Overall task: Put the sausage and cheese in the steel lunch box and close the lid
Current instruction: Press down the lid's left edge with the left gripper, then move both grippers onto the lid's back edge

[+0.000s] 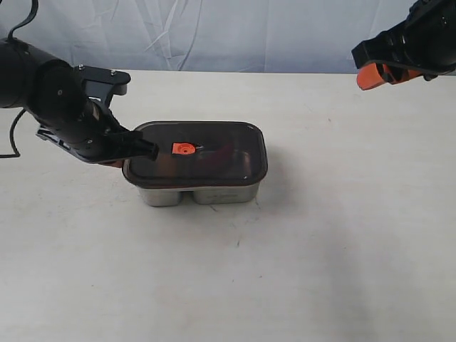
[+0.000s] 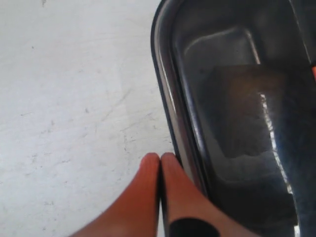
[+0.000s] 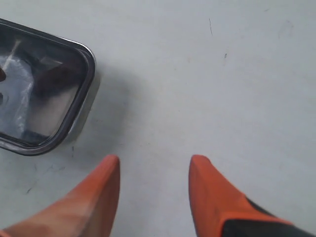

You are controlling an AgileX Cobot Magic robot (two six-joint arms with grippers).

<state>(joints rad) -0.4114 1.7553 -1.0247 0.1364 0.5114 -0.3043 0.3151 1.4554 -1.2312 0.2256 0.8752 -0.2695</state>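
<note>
Exterior view: the shiny rectangular stainless steel lunch box (image 1: 201, 194) is sitting mid-table on the pale tabletop (image 1: 320, 249). The dark smoky translucent lid (image 1: 228, 167) is lying flat over it, orange-red valve tab (image 1: 183, 148) facing up, with the left gripper (image 1: 146, 150) just beside the lid's left end and the right gripper (image 1: 369, 75) hanging well apart. Left wrist view: orange fingers (image 2: 148, 182) are pressing together on nothing, tips just beside the lid's rim, the contents under it looking too murky to name. Right wrist view: orange fingers (image 3: 101, 192) are standing spread above bare table, the box's corner near.
</note>
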